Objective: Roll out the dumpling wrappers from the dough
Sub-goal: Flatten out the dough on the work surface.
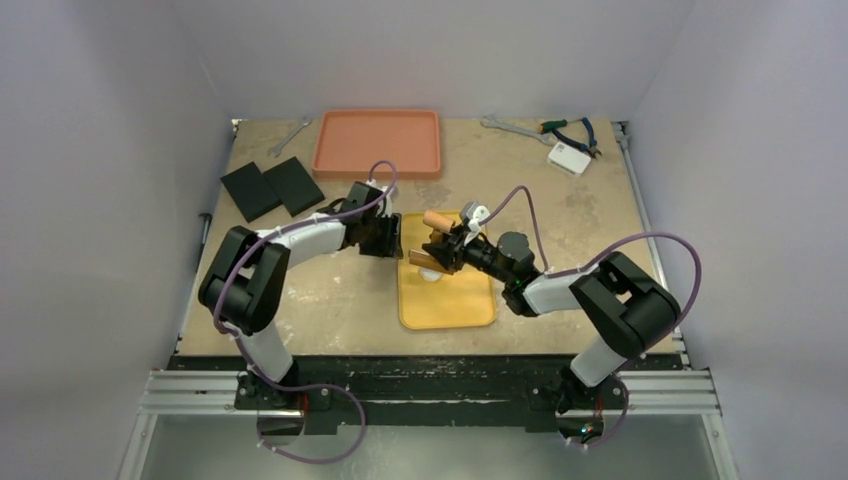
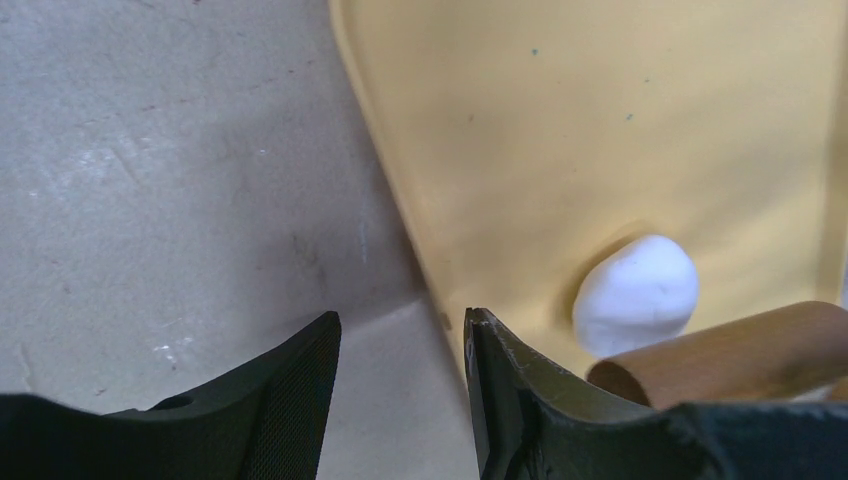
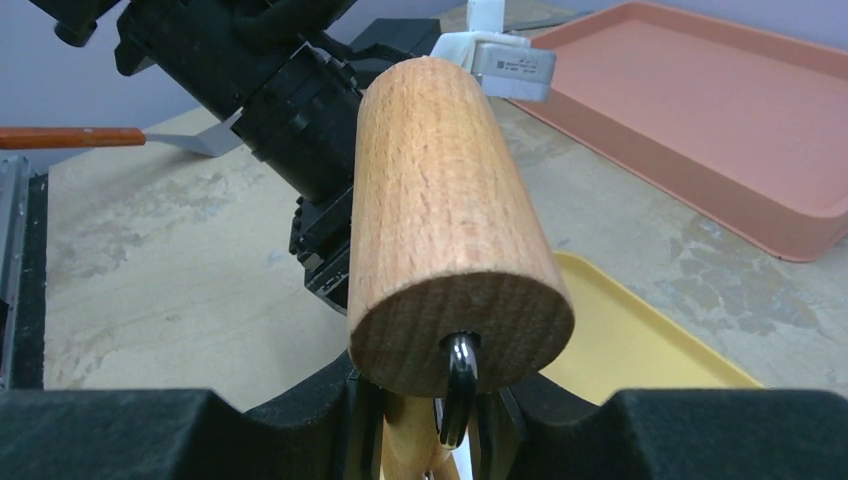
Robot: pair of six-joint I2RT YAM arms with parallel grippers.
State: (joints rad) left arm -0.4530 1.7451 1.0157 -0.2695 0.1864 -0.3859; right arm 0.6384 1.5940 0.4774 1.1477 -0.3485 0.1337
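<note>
Over yellow tray (image 1: 462, 308), right gripper (image 1: 441, 254) clamping rolling pin (image 3: 448, 215), left gripper (image 2: 402, 400) part open.

Centre: roller (image 3: 450, 220), wooden, seen end-on, a metal loop in its face, its handle clamped below in the right gripper (image 3: 430, 450). Behind: left arm (image 3: 270, 90), black. Right rear: pink tray (image 3: 720, 130). Lower right: yellow tray (image 3: 640, 350). Far left: orange-handled blade (image 3: 70, 137) over the table (image 3: 150, 260).

The wooden roller (image 2: 735, 350) runs off the left wrist view's right edge, partly behind the left fingers (image 2: 560, 420) — from the right wrist, its handle (image 3: 405, 450) leaves the bottom edge.
</note>
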